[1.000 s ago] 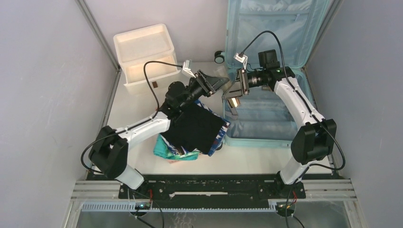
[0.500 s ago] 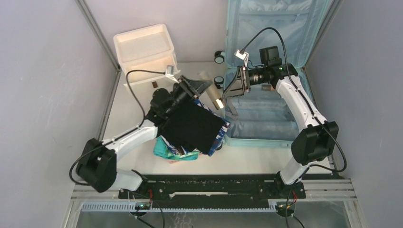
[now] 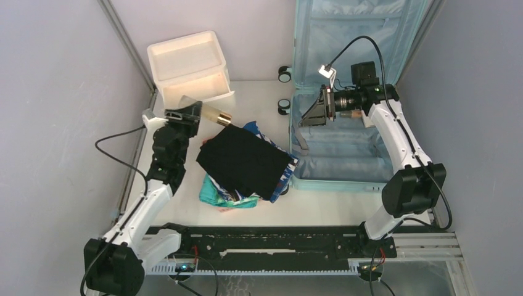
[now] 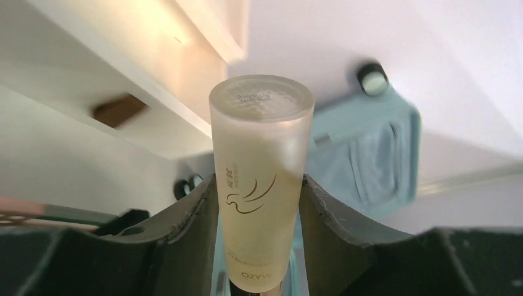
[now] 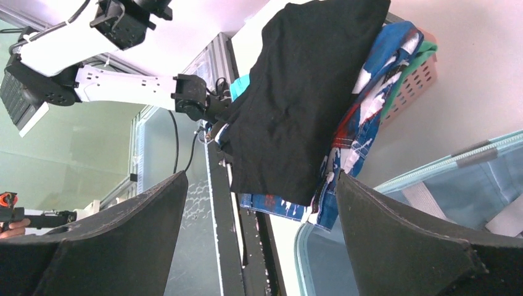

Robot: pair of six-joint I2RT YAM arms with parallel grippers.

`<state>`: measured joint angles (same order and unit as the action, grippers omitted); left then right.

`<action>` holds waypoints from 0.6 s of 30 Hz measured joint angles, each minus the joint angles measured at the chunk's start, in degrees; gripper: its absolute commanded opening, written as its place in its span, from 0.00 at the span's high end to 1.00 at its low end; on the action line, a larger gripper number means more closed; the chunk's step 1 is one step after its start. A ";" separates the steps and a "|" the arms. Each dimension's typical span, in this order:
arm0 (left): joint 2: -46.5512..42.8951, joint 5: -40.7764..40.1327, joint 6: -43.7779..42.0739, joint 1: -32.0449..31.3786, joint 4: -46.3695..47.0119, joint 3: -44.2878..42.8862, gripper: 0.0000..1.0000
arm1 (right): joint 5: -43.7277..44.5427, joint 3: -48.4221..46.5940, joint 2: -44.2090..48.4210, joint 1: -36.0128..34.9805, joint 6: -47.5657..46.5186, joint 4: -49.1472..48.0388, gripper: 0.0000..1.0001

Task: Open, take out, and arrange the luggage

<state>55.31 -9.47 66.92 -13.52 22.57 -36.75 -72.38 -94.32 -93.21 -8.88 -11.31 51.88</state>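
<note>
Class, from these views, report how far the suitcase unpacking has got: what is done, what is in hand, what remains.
Done: the suitcase lies open, lid raised, and folded clothes are stacked beside it. In hand: the left gripper holds a frosted bottle near the white drawer box; the right gripper hangs open over the suitcase. Left: placing the bottle.

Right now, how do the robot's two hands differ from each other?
The left gripper is clamped on a frosted bottle, while the right gripper holds nothing and its jaws stand wide. The left gripper is near the white drawer box, and the right gripper is over the open pale blue suitcase. Both have two dark fingers.
</note>
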 measured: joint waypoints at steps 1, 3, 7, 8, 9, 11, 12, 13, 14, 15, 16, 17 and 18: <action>0.09 -2.01 1.46 1.07 -2.23 -0.72 1.00 | 0.09 0.59 0.28 0.24 0.00 -0.04 0.04; 1.49 -5.95 5.01 2.60 -7.48 -3.45 1.00 | 0.33 1.68 0.79 0.44 0.00 -0.17 0.04; 6.71 -11.50 12.98 4.35 -18.86 -12.85 1.00 | 0.39 3.21 1.64 0.61 0.02 -0.42 0.04; 7.93 -12.39 14.64 4.55 -20.76 -14.91 1.00 | 0.42 3.61 1.92 0.70 0.02 -0.61 0.04; 9.29 -13.55 16.72 4.74 -23.26 -17.40 1.00 | 0.42 4.04 2.21 0.90 0.02 -0.85 0.04; 11.72 -15.58 20.26 4.96 -26.99 -21.51 1.00 | 0.39 4.74 2.69 1.14 0.04 -1.22 0.04; 13.00 -16.48 22.10 5.05 -29.03 -23.52 1.00 | 0.37 5.11 2.91 1.27 0.04 -1.44 0.04; 14.40 -17.29 23.89 5.14 -31.04 -25.55 1.00 | 0.37 5.46 3.13 1.42 0.07 -1.66 0.04; 15.93 -17.70 25.66 5.27 -32.81 -27.47 1.00 | 0.37 5.75 3.26 1.57 0.09 -1.86 0.04; 17.31 -17.90 26.99 5.40 -34.36 -29.07 1.00 | 0.37 5.99 3.39 1.75 0.09 -2.05 0.04; 18.99 -17.99 28.59 5.57 -35.76 -30.77 1.00 | 0.37 6.25 3.52 1.90 0.13 -2.29 0.04; 20.59 -17.99 29.90 5.75 -36.96 -32.24 1.00 | 0.37 6.43 3.61 2.12 0.15 -2.45 0.04; 22.27 -17.97 31.23 5.90 -38.34 -33.70 1.00 | 0.37 6.54 3.65 2.27 0.17 -2.47 0.04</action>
<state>77.58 -27.44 98.15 -7.62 -15.77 -70.46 -72.01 -87.79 -89.56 -6.61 -11.14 49.41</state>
